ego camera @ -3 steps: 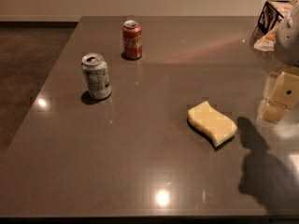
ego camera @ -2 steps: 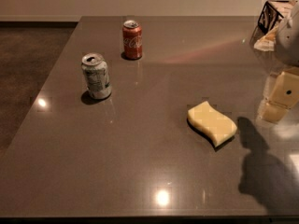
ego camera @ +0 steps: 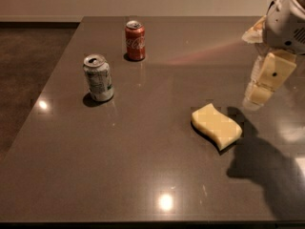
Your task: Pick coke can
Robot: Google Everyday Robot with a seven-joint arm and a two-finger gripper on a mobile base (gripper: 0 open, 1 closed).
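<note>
The coke can (ego camera: 135,40), red with white script and a silver top, stands upright near the far edge of the dark table (ego camera: 143,166). My gripper (ego camera: 259,92) hangs above the table at the right edge of the view, far to the right of the can and a little above and right of a yellow sponge. Nothing is seen held in it.
A white-and-green can (ego camera: 98,78) with a silver top stands upright to the front left of the coke can. A wavy yellow sponge (ego camera: 217,126) lies right of the table's centre. The table's left edge borders a dark floor (ego camera: 24,70).
My gripper and arm have shifted a little to the left, into the view. The cans and the sponge have not moved.
</note>
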